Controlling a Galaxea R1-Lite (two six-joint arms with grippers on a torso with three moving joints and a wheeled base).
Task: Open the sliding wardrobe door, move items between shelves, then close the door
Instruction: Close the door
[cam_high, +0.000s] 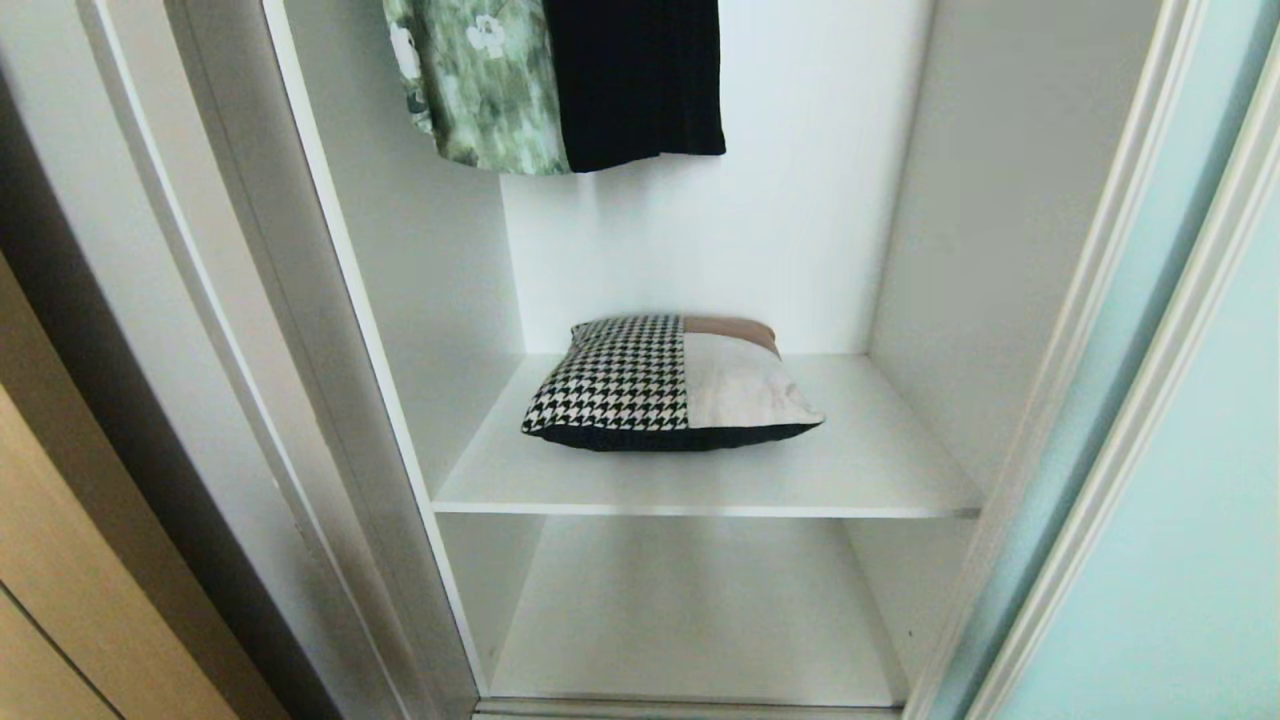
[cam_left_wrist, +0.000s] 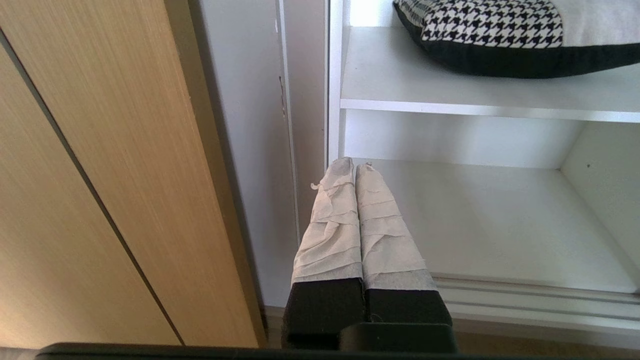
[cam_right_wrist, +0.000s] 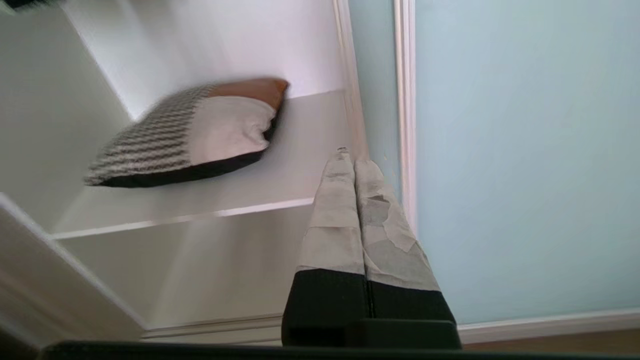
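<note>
Standing slid aside at three o'clock, the sliding wardrobe door (cam_high: 1190, 560) leaves both shelves reachable. The upper shelf (cam_high: 880, 470) carries the patchwork cushion (cam_high: 665, 385) centrally; the lower shelf (cam_high: 700, 620) lies at six o'clock. Hanging clothes (cam_high: 560, 80) are cropped at twelve. Both tools, left tool (cam_left_wrist: 356, 167) and right tool (cam_right_wrist: 352, 159), are closed, holding nothing.

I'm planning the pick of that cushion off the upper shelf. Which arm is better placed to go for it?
Probably the right. The right gripper, shut, is raised level with the upper shelf where the cushion lies, beside the sliding door. The left gripper, shut, sits low, by the lower shelf.
</note>
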